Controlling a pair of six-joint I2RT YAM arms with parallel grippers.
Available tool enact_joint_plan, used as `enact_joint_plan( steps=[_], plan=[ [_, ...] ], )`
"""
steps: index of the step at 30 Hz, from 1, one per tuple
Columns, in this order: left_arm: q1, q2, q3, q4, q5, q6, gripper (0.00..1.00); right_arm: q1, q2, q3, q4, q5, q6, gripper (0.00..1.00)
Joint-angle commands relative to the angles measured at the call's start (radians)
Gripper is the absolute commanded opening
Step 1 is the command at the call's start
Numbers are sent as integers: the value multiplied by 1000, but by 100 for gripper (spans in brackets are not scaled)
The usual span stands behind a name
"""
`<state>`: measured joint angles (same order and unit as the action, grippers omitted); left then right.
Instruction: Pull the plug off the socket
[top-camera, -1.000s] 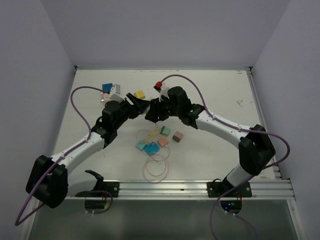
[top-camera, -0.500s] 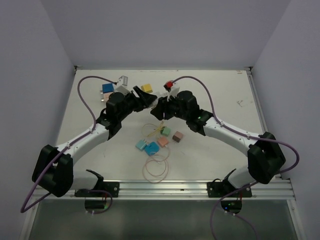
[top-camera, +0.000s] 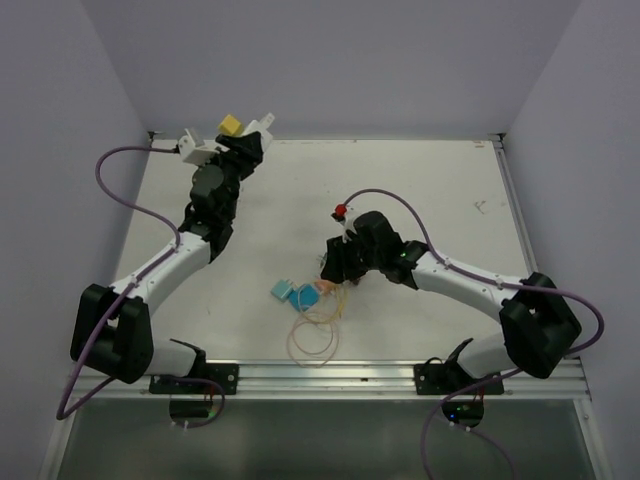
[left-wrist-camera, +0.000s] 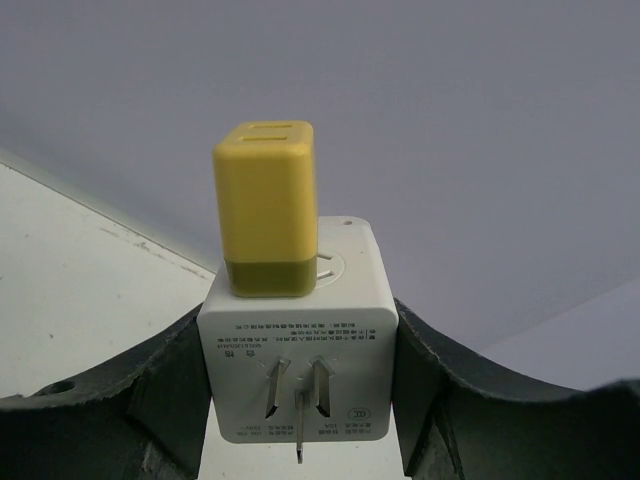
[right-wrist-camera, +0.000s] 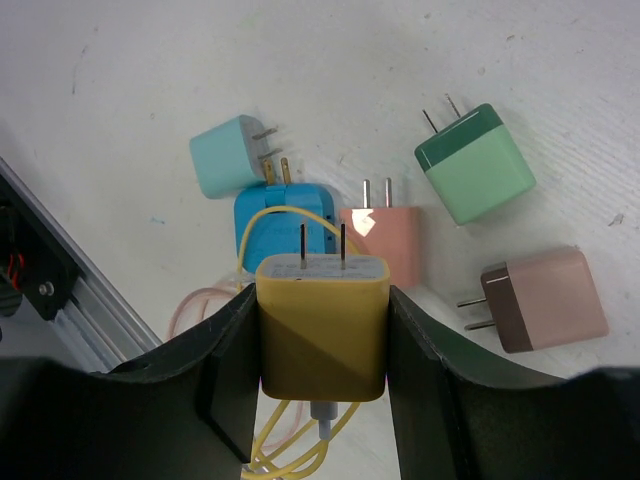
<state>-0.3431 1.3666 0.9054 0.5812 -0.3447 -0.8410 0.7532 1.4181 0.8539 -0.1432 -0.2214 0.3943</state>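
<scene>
Yellow plug (left-wrist-camera: 266, 205) is sitting in the white socket adapter (left-wrist-camera: 298, 340), clamped by the left gripper (left-wrist-camera: 298, 392); its print is unreadable. The right gripper (right-wrist-camera: 322, 365) is squeezing a yellow charger (right-wrist-camera: 322, 310).

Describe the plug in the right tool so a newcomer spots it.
Follow the right arm to its tool, low over the loose plugs. Between its fingers sits the yellow plug, prongs pointing away; its neighbours are blue, pink or green, none gripped.
</scene>
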Motion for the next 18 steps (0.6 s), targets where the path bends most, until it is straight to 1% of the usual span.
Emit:
enact_joint_plan(
  steps=[1, 3, 5, 11, 13, 15, 17, 18],
  plan=[
    [-7, -43, 47, 83, 1, 36, 0, -5, -50, 27, 2, 22, 23, 0],
    [-5, -61, 46, 25, 36, 43, 0, -20, -45, 54, -25, 69, 15, 0],
    [-5, -80, 35, -10, 107, 54, 0, -43, -44, 73, -41, 89, 8, 0],
    [-4, -170, -5, -162, 335, 108, 0, -233, -48, 119, -64, 97, 20, 0],
    [0, -195, -5, -231, 422, 137, 0, -253, -22, 135, -81, 100, 8, 1],
    [0, -222, -17, -283, 467, 152, 0, -262, 20, 149, -102, 97, 12, 3],
    [1, -256, -51, -300, 521, 154, 0, -264, 42, 143, -101, 74, 41, 4],
    [1, -268, -65, -300, 538, 154, 0, -262, 50, 119, -76, 62, 78, 6]
  ],
)
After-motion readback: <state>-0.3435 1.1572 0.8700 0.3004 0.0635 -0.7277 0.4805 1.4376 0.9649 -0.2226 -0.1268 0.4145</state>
